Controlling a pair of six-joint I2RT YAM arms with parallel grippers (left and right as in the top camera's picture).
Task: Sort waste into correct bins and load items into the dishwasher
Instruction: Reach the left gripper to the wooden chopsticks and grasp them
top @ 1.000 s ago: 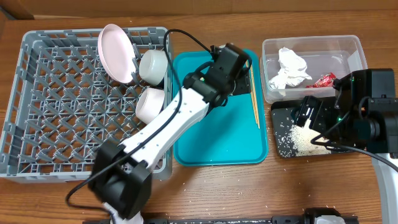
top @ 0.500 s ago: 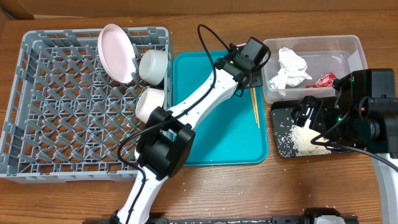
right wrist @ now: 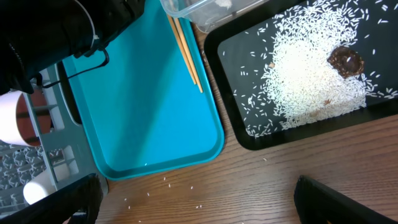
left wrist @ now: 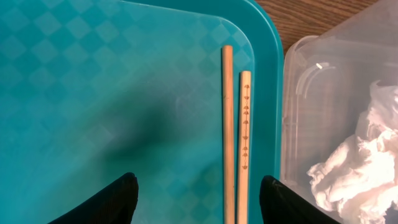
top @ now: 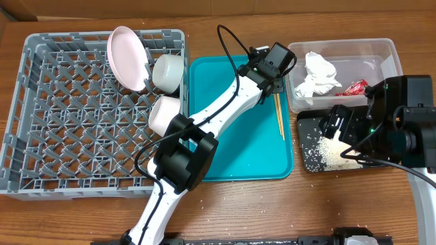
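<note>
Two wooden chopsticks [top: 278, 113] lie side by side along the right edge of the teal tray [top: 231, 136]; they also show in the left wrist view [left wrist: 236, 137] and the right wrist view [right wrist: 185, 46]. My left gripper [left wrist: 198, 202] is open and empty above the tray, the chopsticks between its fingertips near the right one. The clear tub [top: 381, 54] holds the white napkin [top: 317, 75] and red wrapper [top: 355, 88]. The black tray [right wrist: 249, 124] holds rice [right wrist: 305, 74] and a brown scrap [right wrist: 346, 60]. My right gripper [right wrist: 196, 202] is open and empty over the black tray.
The grey dish rack [top: 41, 109] on the left holds the pink plate [top: 128, 58], a white bowl [top: 167, 71] and another white vessel [top: 163, 114]. A few rice grains [right wrist: 161, 186] lie on the wood in front of the teal tray.
My left arm swung right across the teal tray, from its back middle to over the chopsticks beside the clear tub. The right arm has not moved.
</note>
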